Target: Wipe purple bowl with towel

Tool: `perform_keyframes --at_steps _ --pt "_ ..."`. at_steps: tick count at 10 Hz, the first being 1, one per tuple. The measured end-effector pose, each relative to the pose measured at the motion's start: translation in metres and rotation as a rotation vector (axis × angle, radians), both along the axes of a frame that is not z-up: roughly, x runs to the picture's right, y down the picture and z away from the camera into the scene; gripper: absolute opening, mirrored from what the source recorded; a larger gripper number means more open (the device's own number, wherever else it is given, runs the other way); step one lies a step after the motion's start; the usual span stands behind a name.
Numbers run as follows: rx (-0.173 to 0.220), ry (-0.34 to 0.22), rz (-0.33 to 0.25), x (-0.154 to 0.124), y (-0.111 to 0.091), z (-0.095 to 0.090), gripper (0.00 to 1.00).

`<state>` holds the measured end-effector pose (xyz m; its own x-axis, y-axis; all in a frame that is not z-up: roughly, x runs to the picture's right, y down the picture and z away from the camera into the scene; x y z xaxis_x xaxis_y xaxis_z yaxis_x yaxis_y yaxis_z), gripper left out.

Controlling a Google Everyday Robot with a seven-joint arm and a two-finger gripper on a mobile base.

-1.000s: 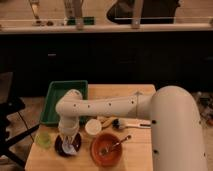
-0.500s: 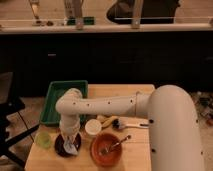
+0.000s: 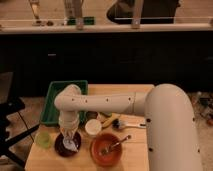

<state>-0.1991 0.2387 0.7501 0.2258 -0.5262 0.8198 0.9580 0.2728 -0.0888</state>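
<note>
The purple bowl (image 3: 61,148) sits near the front left of the wooden table (image 3: 135,155). My gripper (image 3: 69,137) points straight down into the bowl from the white arm (image 3: 105,104). A pale towel (image 3: 70,145) hangs from the gripper tip and rests inside the bowl. The gripper's tip is covered by the towel.
A green tray (image 3: 52,102) lies at the back left. A small green cup (image 3: 43,139) stands left of the bowl. A white cup (image 3: 93,127), an orange bowl with a spoon (image 3: 107,149), a banana (image 3: 107,120) and a brush (image 3: 131,125) lie to the right.
The gripper with the towel has shifted slightly within the purple bowl; everything else on the table stays put.
</note>
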Motion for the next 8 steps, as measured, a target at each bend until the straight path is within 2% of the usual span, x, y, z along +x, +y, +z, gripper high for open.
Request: perform_keyframes --at_steps 4,6,8 --pt "-0.053 -0.063 -0.011 -0.028 0.004 -0.001 0.0" --pt "-0.071 -0.077 -0.016 -0.034 0.01 -0.013 0.0" --pt "-0.071 -0.053 -0.005 -0.027 0.013 -0.033 0.0"
